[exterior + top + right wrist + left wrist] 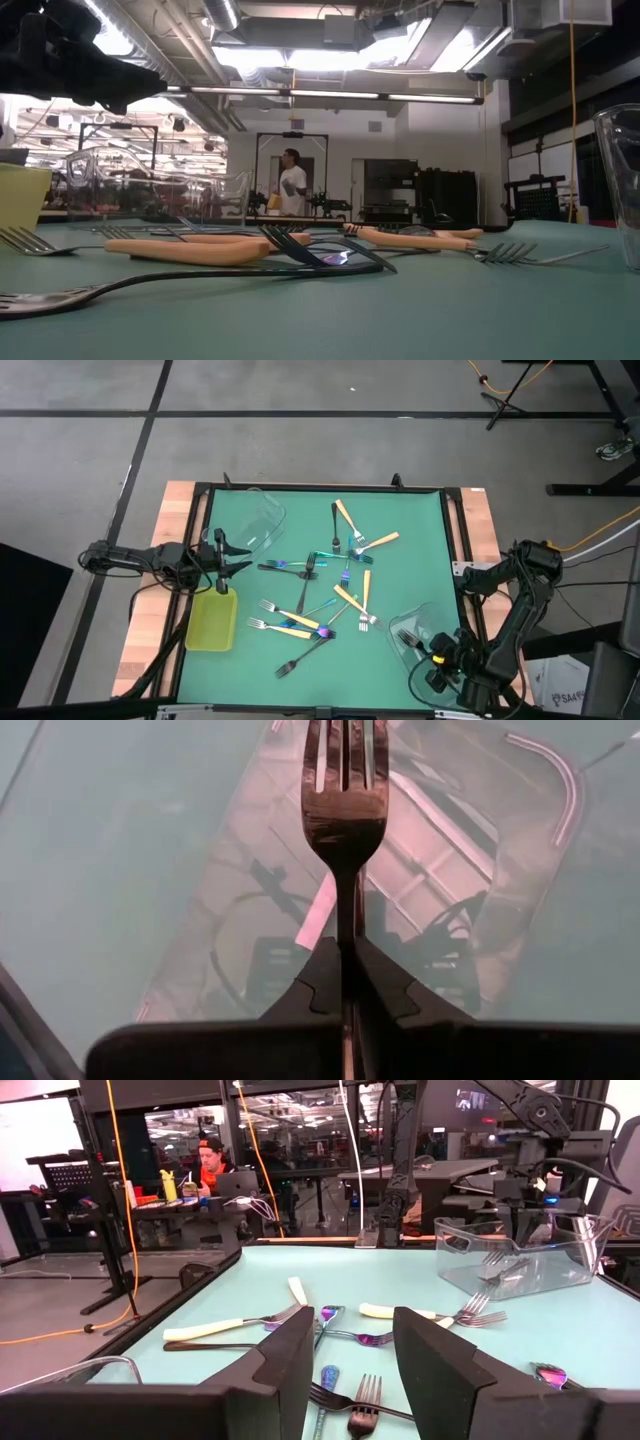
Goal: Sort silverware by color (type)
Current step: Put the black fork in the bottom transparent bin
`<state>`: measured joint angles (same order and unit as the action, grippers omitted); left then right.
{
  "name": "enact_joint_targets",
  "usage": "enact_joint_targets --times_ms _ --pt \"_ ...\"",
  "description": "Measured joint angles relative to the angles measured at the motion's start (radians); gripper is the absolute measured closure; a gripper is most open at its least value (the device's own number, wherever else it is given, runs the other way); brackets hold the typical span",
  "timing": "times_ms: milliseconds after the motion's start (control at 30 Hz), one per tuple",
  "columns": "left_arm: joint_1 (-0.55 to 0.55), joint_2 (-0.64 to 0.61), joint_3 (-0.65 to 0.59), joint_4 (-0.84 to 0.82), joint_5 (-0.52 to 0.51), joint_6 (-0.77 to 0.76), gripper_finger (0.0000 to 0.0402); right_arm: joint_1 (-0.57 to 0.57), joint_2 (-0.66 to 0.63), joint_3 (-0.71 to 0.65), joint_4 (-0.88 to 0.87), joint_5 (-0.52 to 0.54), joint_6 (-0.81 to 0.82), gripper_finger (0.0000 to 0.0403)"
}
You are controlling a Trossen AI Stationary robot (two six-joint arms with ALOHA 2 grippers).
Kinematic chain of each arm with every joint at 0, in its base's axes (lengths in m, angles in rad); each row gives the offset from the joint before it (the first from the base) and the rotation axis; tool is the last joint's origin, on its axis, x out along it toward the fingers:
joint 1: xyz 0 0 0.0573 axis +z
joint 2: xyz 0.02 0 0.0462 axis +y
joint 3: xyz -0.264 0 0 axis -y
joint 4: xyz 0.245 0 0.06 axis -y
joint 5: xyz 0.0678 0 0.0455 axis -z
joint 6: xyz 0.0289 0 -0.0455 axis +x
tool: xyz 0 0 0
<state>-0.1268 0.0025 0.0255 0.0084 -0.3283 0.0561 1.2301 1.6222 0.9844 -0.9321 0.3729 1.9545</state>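
Left edge of mat: left gripper (232, 556), fingers spread and holding nothing, hovered between a clear tub (258, 520) standing upright and a yellow-green tray (212, 620); both containers looked empty of forks.

Centre of green mat (420, 540): the scattered forks (320, 595) lay loose and mixed, orange-handled, dark and iridescent kinds overlapping; roughly a dozen, exact count uncertain.

Right, near corner: second clear tub (415, 632) held at least one dark fork. Above it stood the right gripper (345, 982), jaws clamped on the handle of a dark fork (343, 790), tines pointing away from the wrist.

Judgement: sorting barely begun; nearly all pieces remained unsorted.
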Motion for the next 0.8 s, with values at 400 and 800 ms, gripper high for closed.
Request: enact_joint_targets --times_ms 400,800 --pt "0.000 0.000 0.000 0.000 0.000 0.000 0.0269 0.000 0.000 0.000 -0.001 -0.031 -0.017 0.0402" --pt "0.000 0.000 0.000 0.000 0.000 0.000 0.0269 0.000 -0.001 0.000 -0.002 -0.056 -0.024 0.0402"
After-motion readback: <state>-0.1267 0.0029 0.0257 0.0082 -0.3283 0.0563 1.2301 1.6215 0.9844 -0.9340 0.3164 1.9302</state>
